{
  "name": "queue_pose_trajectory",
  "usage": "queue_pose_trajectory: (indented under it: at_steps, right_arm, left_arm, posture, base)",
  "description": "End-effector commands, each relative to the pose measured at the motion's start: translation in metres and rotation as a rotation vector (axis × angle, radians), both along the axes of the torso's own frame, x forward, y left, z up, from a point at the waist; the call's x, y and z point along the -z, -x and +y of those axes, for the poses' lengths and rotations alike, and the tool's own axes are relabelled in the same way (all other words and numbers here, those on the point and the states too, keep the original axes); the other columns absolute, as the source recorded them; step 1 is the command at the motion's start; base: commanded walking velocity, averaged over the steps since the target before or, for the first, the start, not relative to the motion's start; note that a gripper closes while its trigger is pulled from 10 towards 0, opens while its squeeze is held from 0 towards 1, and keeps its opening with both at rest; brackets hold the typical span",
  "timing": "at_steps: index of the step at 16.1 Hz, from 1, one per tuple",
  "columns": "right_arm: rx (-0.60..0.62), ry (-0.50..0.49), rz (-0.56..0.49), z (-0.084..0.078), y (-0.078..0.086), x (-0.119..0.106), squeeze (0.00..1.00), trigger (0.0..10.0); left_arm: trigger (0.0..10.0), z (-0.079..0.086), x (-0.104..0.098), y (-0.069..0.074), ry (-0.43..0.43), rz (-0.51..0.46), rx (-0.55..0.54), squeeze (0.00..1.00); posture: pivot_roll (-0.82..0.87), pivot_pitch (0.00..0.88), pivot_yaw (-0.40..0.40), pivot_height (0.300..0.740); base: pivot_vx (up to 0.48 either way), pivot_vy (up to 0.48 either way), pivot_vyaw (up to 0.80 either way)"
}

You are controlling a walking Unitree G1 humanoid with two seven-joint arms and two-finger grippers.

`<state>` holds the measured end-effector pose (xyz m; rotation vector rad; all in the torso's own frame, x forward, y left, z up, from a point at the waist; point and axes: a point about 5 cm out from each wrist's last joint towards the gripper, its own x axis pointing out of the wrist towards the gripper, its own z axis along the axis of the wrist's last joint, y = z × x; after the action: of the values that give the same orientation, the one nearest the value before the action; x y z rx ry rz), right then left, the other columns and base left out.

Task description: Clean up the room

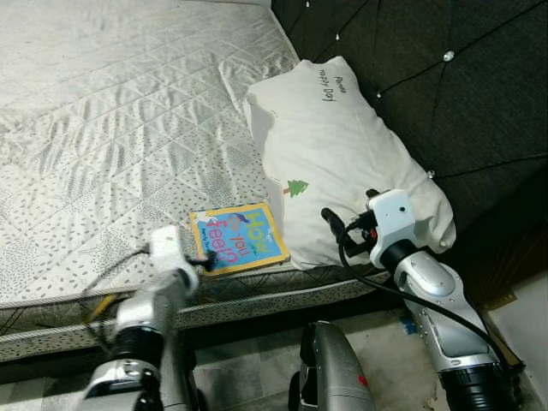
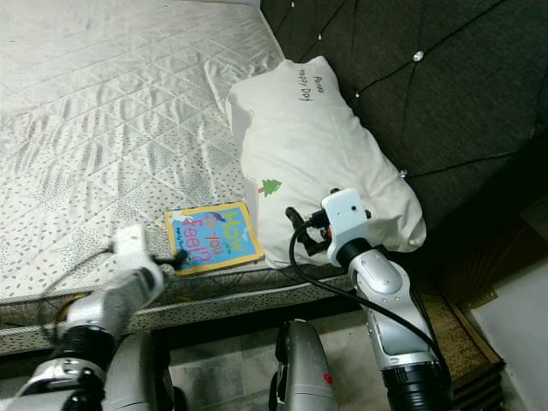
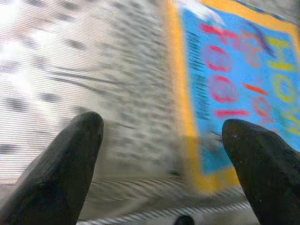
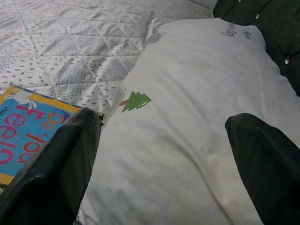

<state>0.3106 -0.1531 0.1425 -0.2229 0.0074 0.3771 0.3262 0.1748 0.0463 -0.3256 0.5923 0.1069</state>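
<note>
Early stage: children's book (image 1: 238, 237) still on bed (image 1: 111, 111). Left claw (image 3: 161, 140) spread at its edge; right claw (image 4: 164, 140) spread over pillow (image 1: 342, 154), book's 3 o'clock.

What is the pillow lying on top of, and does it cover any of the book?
The pillow lies on the quilted mattress, against the dark headboard. Its lower edge meets the book's right side; whether any of the book sits under it cannot be told.
</note>
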Motion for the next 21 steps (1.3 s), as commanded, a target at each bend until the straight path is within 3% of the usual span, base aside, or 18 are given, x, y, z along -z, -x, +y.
queue_pose_trajectory:
  at_steps: [1,3,5,6,11,13,14,16,21]
  right_arm:
    - [0.006,0.014,-0.012,-0.005,-0.001,-0.002,0.0,10.0]
    - [0.004,0.015,-0.012,-0.005,-0.001,-0.002,0.0,10.0]
    - [0.003,0.014,-0.013,-0.004,-0.002,-0.002,0.0,10.0]
    - [0.002,0.012,-0.015,-0.003,-0.002,-0.002,0.0,10.0]
    - [0.01,0.012,-0.014,-0.005,-0.002,0.0,0.0,10.0]
    - [0.01,0.009,-0.014,-0.004,-0.002,0.0,0.0,10.0]
    - [0.007,0.007,-0.015,-0.002,-0.003,0.0,0.0,10.0]
    - [0.004,0.005,-0.023,-0.001,-0.004,-0.002,0.0,10.0]
    - [0.022,0.014,-0.03,-0.008,-0.002,-0.004,0.0,10.0]
  left_arm:
    - [10.0,0.002,0.004,0.002,-0.009,0.019,-0.029,0.0]
    - [10.0,0.003,0.002,0.002,-0.034,0.005,-0.016,0.0]
    - [10.0,-0.006,-0.007,-0.001,-0.038,-0.04,0.017,0.0]
    - [10.0,-0.014,-0.02,-0.005,-0.064,-0.124,0.022,0.0]
    - [10.0,-0.034,-0.048,-0.002,-0.137,-0.259,0.094,0.0]
    - [10.0,-0.05,-0.037,0.002,-0.116,-0.211,0.192,0.0]
    - [10.0,-0.07,-0.021,0.006,-0.065,-0.119,0.33,0.0]
    - [10.0,-0.083,-0.012,0.009,-0.027,-0.069,0.389,0.0]
    - [10.0,-0.089,0.004,0.007,-0.002,0.002,0.417,0.0]
  posture:
    - [-0.06,0.11,-0.115,0.576]
    - [-0.06,0.109,-0.116,0.576]
    - [-0.06,0.107,-0.116,0.576]
    - [-0.06,0.106,-0.115,0.576]
    - [-0.05,0.109,-0.109,0.576]
    - [-0.05,0.109,-0.108,0.576]
    - [-0.05,0.108,-0.108,0.576]
    - [-0.06,0.106,-0.107,0.576]
    - [-0.08,0.109,-0.102,0.576]
  base:
    - [0.0,0.0,0.0]
    - [0.0,0.0,0.0]
    - [0.0,0.0,0.0]
    - [0.0,0.0,0.0]
    - [0.0,0.0,0.0]
    - [0.0,0.0,0.0]
    - [0.0,0.0,0.0]
    - [0.0,0.0,0.0]
    - [0.0,0.0,0.0]
